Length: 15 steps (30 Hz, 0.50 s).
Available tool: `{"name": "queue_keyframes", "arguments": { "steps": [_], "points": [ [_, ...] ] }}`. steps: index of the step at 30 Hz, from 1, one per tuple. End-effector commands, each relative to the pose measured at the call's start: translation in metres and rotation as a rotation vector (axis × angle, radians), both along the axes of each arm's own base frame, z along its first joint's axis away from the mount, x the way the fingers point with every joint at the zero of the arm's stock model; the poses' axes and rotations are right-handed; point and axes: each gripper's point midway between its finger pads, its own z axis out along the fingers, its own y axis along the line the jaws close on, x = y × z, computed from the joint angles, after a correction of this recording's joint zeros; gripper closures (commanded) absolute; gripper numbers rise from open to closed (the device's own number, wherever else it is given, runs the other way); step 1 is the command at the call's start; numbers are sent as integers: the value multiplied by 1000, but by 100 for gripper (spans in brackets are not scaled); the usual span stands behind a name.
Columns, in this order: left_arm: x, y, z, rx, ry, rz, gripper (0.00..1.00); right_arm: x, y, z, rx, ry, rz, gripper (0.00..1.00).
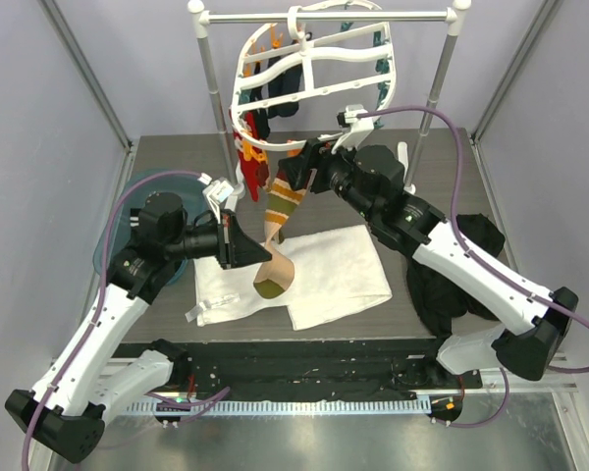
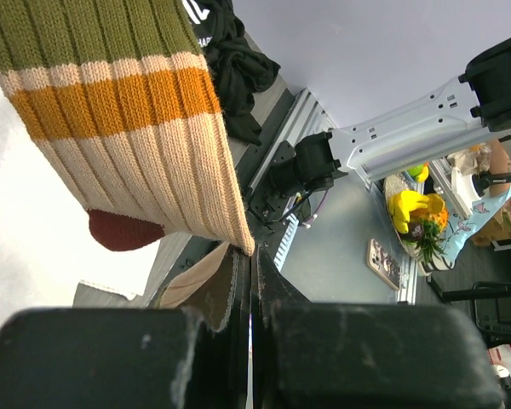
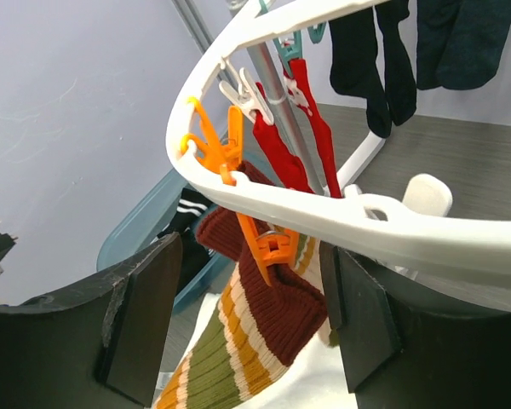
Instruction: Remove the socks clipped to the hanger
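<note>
1. The hanger (image 1: pixel 314 74) hangs from the rail (image 1: pixel 324 17) over the table's far edge. Red socks (image 3: pixel 302 145) and dark socks (image 3: pixel 383 60) are clipped along its rim.
2. The striped sock (image 1: pixel 280 211) is caught by its brown cuff in an orange clip (image 3: pixel 268 247) on the near rim. It slants down toward the cloth (image 1: pixel 344 275) at the table's middle.
3. Our left gripper (image 1: pixel 263 255) is clenched on that sock low down, near the foot end, with fabric pinched between its closed fingers.
4. Our right gripper (image 3: pixel 249 273) grasps nothing. Its jaws stand spread, one on each side of the clip and cuff, just under the rim.
5. We judge the sock soft, light and stretchy. The ribbed knit will give before the clip lets go, so a pull from the foot mostly lengthens it and tips the hanger, which likely swings on its hook.
6. We think the best hold is the cuff right under the clip, or the clip's own levers squeezed while the left gripper draws the sock down.
7. The risk we see is that a hard tug swings the light plastic frame or jerks it off the rail.
</note>
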Motion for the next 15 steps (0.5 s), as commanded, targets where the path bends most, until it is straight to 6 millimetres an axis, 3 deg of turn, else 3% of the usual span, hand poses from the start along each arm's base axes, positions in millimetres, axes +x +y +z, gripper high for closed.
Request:
{"name": "queue_keyframes", "arguments": {
  "steps": [1,15],
  "points": [
    [-6,-2,24,-48,-55,-32,100,5,5,27,47,-71,17,27],
    [-4,-3,23,-50,-51,-32,100,17,17,31,92,-106,14,34]
  ]
}}
